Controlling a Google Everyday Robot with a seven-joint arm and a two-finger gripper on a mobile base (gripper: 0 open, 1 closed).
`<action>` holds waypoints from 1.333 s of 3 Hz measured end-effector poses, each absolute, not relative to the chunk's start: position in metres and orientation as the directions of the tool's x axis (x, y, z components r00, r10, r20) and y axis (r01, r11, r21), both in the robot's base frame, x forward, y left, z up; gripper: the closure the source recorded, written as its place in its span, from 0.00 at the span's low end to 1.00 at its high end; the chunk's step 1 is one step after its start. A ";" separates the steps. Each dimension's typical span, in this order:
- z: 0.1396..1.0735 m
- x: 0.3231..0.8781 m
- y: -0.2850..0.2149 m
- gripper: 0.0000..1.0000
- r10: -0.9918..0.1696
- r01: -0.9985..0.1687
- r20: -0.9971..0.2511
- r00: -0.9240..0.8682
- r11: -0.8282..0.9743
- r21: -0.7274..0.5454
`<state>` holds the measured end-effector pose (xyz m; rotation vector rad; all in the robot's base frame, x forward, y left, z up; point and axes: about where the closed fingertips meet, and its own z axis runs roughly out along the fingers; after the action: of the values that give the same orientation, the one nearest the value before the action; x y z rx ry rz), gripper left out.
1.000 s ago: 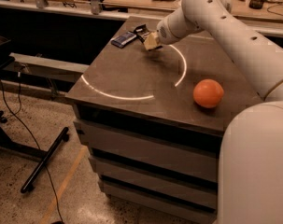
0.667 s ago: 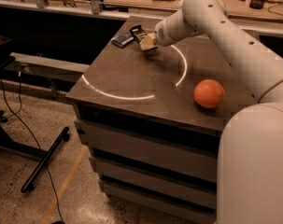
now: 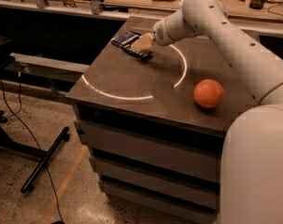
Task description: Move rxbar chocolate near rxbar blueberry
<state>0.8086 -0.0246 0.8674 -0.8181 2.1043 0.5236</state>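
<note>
The rxbar chocolate (image 3: 141, 55), a flat black-wrapped bar, is at the far left part of the dark table top, right under the tip of my gripper (image 3: 143, 44). The gripper reaches in from the right on the white arm and is opening, letting go of the black bar at the table surface. The rxbar blueberry (image 3: 124, 38), a dark blue shiny bar, lies flat just left of and behind the black bar. The two are almost touching.
An orange (image 3: 208, 93) sits on the right of the table (image 3: 131, 83). A pale ring is marked on the top. The table's left and front edges drop to the floor. A workbench with clutter runs along the back. Black stand legs and cables lie on the floor at left.
The gripper has moved a little to the left, bringing the black bar closer to the blue bar. The orange has not moved.
</note>
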 end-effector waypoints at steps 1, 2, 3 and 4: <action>0.879 0.802 -0.033 0.00 -0.389 -0.696 -0.805 -0.448 0.717 0.041; 0.884 0.799 -0.044 0.00 -0.401 -0.680 -0.799 -0.447 0.733 0.012; 0.873 0.792 -0.089 0.00 -0.395 -0.629 -0.766 -0.507 0.777 0.015; 0.851 0.781 -0.162 0.00 -0.395 -0.584 -0.707 -0.586 0.811 0.031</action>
<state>0.7807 -0.1618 0.8511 -0.7157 2.2708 0.3378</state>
